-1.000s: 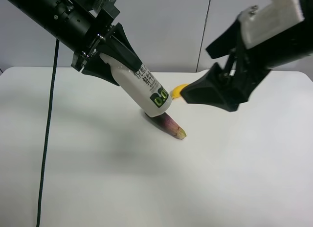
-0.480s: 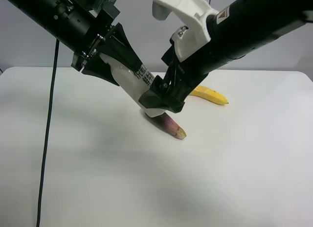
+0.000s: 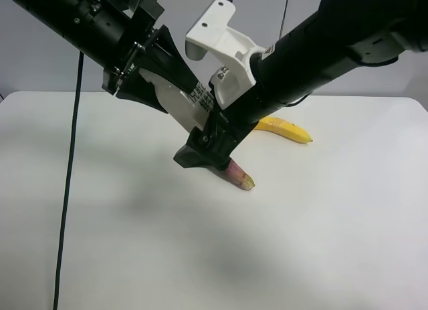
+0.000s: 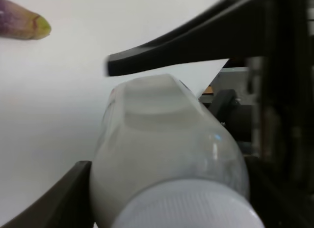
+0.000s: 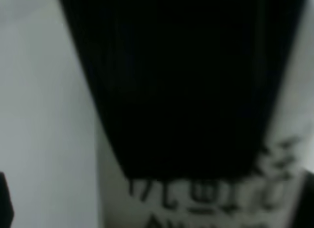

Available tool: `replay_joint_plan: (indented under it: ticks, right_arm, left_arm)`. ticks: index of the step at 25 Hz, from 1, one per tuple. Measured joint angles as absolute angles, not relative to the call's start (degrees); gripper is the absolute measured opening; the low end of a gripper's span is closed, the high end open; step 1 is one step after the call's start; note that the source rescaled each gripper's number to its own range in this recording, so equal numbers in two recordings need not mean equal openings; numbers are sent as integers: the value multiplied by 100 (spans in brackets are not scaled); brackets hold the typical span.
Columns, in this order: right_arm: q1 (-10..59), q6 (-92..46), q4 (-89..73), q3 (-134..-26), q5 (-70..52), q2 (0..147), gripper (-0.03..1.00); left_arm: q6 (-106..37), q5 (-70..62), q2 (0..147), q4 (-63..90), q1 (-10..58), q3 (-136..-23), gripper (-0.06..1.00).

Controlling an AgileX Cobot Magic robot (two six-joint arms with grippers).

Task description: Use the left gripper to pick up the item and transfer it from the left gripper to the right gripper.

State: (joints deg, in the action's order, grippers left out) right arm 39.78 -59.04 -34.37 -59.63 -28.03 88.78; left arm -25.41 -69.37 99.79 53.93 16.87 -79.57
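The white bottle (image 3: 182,100) with a black-and-green label is tilted in the air, cap end up. My left gripper (image 3: 175,93), on the all-black arm, is shut on its upper part. The left wrist view shows the bottle (image 4: 167,154) close up, cap nearest. My right gripper (image 3: 200,149), on the arm with the white bracket, is open, with its fingers on either side of the bottle's lower end. One of its fingers (image 4: 186,46) lies along the bottle. The right wrist view shows a black finger (image 5: 186,80) over the label (image 5: 206,198).
A purple eggplant (image 3: 239,175) lies on the white table (image 3: 134,243) just below the bottle; its tip shows in the left wrist view (image 4: 24,24). A yellow banana (image 3: 287,129) lies behind the right arm. A black cable (image 3: 67,190) hangs at the left.
The right arm has swung in from the right and its open gripper has moved around the bottle's lower end. The left gripper keeps holding the bottle in nearly the same place.
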Motion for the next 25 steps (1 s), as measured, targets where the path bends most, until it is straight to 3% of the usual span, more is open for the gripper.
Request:
replay_joint_plan:
  ticks: [14, 18, 25]
  right_arm:
    - [3978, -6239, -3891, -5963, -2563, 9060, 97]
    - [3978, -6239, -3939, -5963, -2550, 9060, 78]
    - [3978, -6239, -3983, -5963, -2440, 9060, 32]
  left_arm:
    - [-2620, -6937, 9979, 5438, 1687, -7957, 4]
    - [-2638, -6937, 9979, 5438, 1687, -7957, 4]
    - [-2657, -6937, 9979, 5419, 1687, -7957, 4]
